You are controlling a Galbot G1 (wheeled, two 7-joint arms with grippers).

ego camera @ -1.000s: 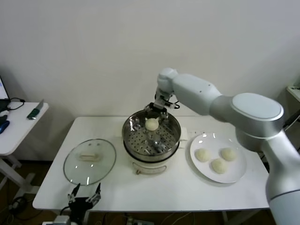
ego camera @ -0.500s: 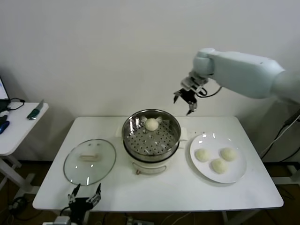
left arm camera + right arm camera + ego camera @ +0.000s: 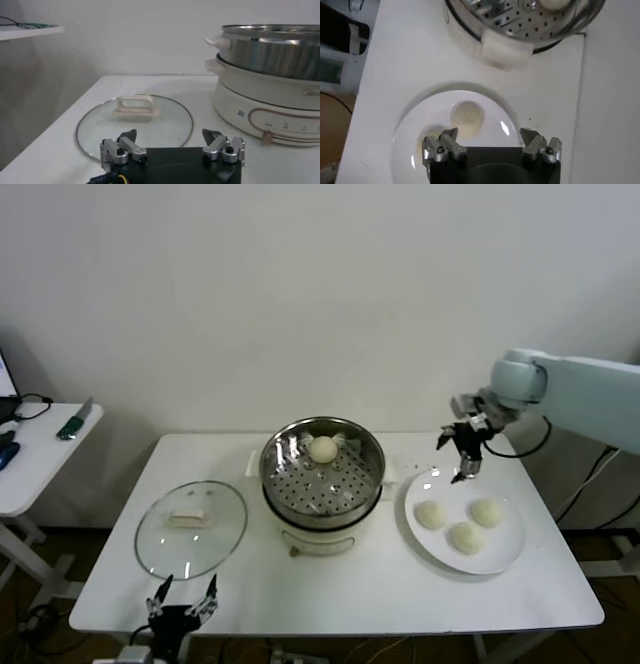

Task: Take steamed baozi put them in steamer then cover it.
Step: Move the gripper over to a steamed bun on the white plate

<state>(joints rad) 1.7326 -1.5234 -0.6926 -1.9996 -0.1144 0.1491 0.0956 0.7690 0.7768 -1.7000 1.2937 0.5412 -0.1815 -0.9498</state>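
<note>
One cream-white baozi [image 3: 323,449] lies in the shiny steamer [image 3: 322,484], at the far side of its perforated floor. Three more baozi [image 3: 431,514] rest on the white plate [image 3: 503,552] to its right. My right gripper [image 3: 455,463] hangs open and empty above the plate's far edge. In the right wrist view its jaws [image 3: 490,137] stand wide over the plate [image 3: 417,132], one baozi [image 3: 467,115] just ahead of them. The glass cover [image 3: 192,529] lies flat on the table left of the steamer. My left gripper [image 3: 182,599] waits open at the front edge, facing the cover [image 3: 135,122].
The steamer sits on a white electric pot base [image 3: 270,107] mid-table. A small side table [image 3: 35,454] with a green-handled tool stands at the far left. The wall runs close behind the table.
My right gripper left the steamer, rose, and swung right and down to the plate, leaving one baozi in the steamer. The left arm has not moved.
</note>
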